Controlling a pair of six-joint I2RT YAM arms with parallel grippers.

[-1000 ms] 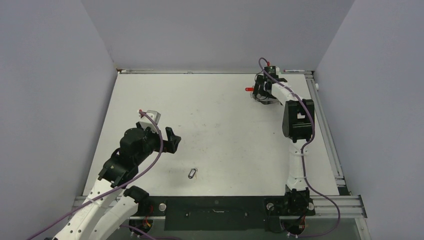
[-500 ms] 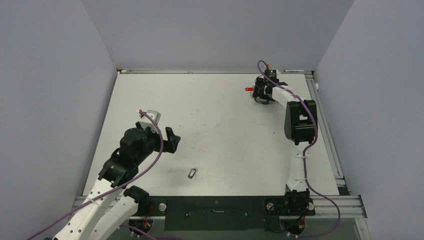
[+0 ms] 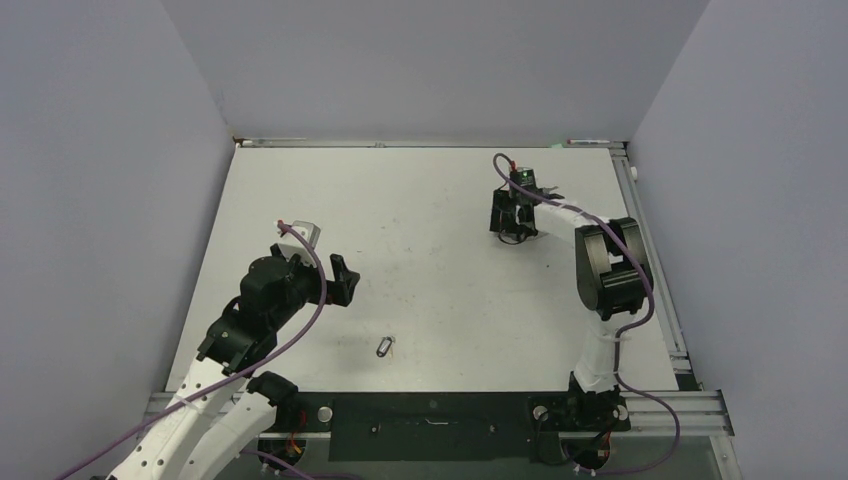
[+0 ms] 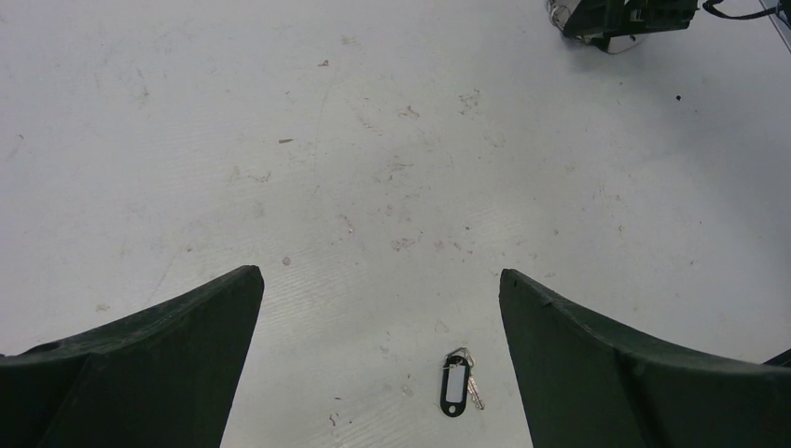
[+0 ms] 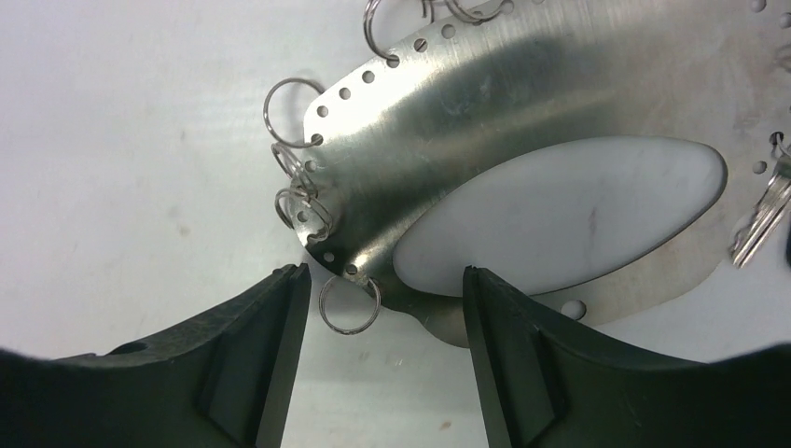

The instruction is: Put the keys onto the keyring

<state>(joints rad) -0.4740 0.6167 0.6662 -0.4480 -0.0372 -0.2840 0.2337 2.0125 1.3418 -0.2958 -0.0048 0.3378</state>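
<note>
The keys (image 3: 384, 346) lie flat near the table's front as a tiny bunch with a dark oval tag. In the left wrist view the keys (image 4: 457, 385) sit just ahead of my left gripper (image 4: 380, 273), which hangs open and empty; from above the left gripper (image 3: 345, 281) is left of them. The keyring (image 5: 448, 103) is a broad silvery ring with holes and small split rings (image 5: 294, 112) along its rim. My right gripper (image 5: 384, 275) is closing on its near rim. From above, the right gripper (image 3: 508, 222) hides the keyring.
One silvery key (image 5: 760, 219) hangs on the keyring's right rim. A metal rail (image 3: 650, 230) runs along the table's right edge and another (image 3: 430, 144) along the back. Grey walls stand on three sides. A black plate (image 3: 430, 425) spans the near edge between the arm bases.
My right gripper has narrowed and moved from the back right corner toward the near left. The red tag seen beside it earlier no longer shows. The left arm and the keys have not moved.
</note>
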